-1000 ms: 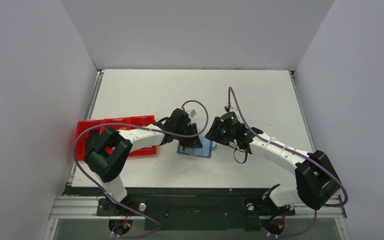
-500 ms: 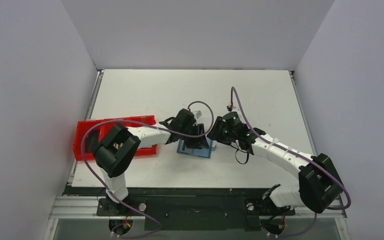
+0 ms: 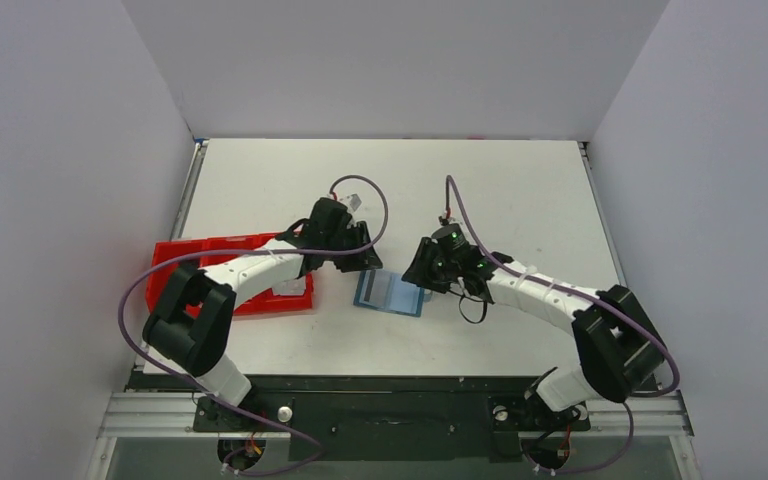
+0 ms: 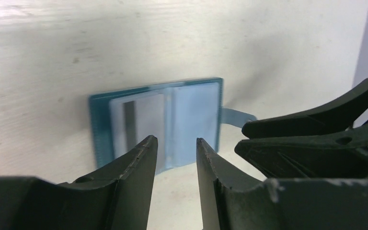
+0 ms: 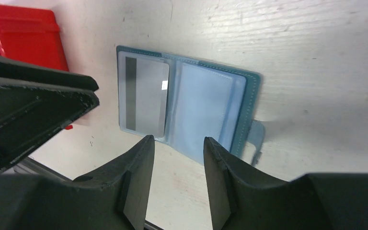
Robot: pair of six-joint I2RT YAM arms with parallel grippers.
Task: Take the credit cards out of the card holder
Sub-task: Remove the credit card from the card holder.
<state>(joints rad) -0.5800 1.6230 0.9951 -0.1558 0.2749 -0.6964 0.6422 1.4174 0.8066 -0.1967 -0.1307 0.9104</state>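
Observation:
The blue card holder [image 3: 392, 292] lies open and flat on the table between my two grippers. In the right wrist view the card holder [image 5: 206, 103] shows two clear pockets. A grey credit card [image 5: 146, 96] with a dark stripe sits in the left pocket, and the holder's tab [image 5: 257, 139] sticks out at the right. My left gripper [image 3: 364, 258] hovers just behind the holder's left edge, open and empty; up close, the left gripper [image 4: 175, 141] has the holder in view just beyond its fingers. My right gripper [image 3: 416, 272] is open and empty at the holder's right edge, and the right gripper [image 5: 176, 140] frames the holder's near edge.
A red plastic tray [image 3: 222, 262] lies left of the holder, partly under the left arm; its corner [image 5: 26, 40] shows in the right wrist view. White walls enclose the table on three sides. Each gripper's fingers appear in the other's wrist view.
My left gripper opened and pulled back off the holder toward the far left. The holder now lies uncovered and spread open. My right gripper shifted slightly left.

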